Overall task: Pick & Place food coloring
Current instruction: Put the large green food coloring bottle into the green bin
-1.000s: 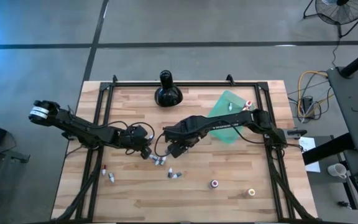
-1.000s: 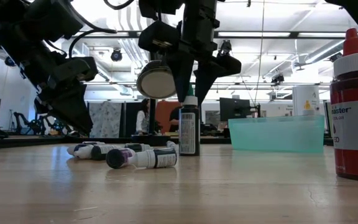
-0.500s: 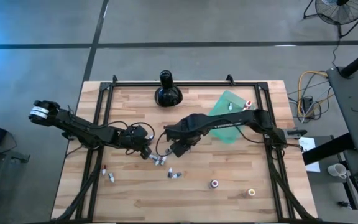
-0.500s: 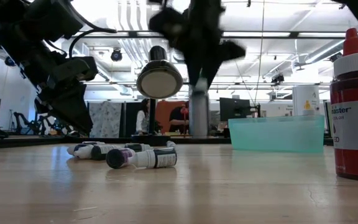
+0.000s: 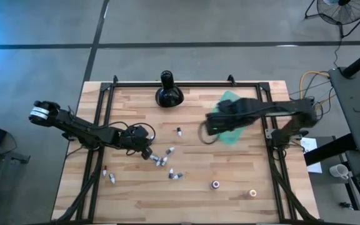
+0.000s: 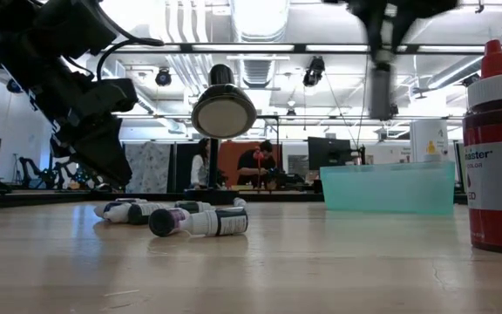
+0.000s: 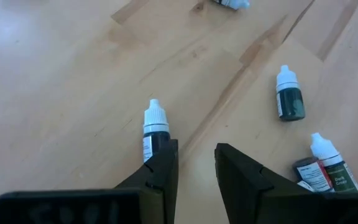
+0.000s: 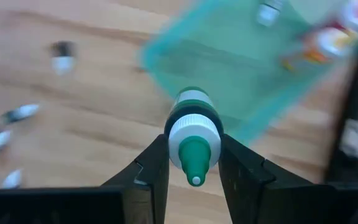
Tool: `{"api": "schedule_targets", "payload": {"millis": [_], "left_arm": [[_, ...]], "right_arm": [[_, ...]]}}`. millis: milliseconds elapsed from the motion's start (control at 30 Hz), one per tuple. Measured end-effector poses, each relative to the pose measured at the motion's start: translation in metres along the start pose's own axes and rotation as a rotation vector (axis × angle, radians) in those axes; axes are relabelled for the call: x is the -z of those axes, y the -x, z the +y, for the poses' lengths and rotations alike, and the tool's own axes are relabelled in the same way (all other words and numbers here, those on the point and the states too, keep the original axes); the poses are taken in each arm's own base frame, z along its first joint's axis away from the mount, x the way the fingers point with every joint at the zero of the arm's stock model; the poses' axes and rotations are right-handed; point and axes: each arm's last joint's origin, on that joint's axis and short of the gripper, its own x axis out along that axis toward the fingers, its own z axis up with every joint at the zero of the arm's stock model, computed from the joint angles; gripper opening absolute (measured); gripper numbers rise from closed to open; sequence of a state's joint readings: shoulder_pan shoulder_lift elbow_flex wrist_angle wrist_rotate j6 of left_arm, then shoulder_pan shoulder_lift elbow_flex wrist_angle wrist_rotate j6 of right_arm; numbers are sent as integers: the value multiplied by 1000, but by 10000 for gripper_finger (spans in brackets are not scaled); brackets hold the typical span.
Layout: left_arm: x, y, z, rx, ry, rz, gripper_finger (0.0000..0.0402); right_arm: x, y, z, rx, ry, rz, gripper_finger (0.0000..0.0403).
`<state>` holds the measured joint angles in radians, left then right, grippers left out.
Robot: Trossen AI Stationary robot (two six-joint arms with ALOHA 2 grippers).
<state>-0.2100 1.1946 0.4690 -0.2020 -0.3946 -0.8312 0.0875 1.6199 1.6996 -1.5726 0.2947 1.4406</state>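
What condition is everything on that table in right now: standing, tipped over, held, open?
Right gripper: shut on a green-tipped bottle, above the teal tray.
Left gripper: jaws slightly apart, holding nothing, low over the table.
Bottle by the left fingers: lying flat.
Cluster of small bottles: lying on their sides.
Red bottle: upright, capped.
Teal tray: holds a few bottles.

The pale planked wooden table (image 5: 192,187) looked smooth, with a soft sheen; the translucent teal plastic tray (image 6: 389,187) was glossy; the small white-capped plastic dropper bottles (image 7: 289,95) shone faintly.
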Motion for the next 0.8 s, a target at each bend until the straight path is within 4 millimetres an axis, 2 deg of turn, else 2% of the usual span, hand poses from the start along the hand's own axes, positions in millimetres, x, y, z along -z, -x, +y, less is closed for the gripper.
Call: {"api": "schedule_targets", "payload": {"millis": [100,167,300,500,800], "left_arm": [[0,0,0,1,-15,-4,80],[0,0,0,-3,-26,-6,80],[0,0,0,-3,-35,-7,80],[0,0,0,-3,-34,-7,80],[0,0,0,-2,6,-7,80]], "right_arm": [[6,-13,-35,61,-95,3,104],[8,-24,-52,66,-133,7,104],[13,-46,-63,-18,-187,-21,104],[17,-90,-91,123,-255,-20,104],[22,-113,-107,151,-290,-47,105]]}}
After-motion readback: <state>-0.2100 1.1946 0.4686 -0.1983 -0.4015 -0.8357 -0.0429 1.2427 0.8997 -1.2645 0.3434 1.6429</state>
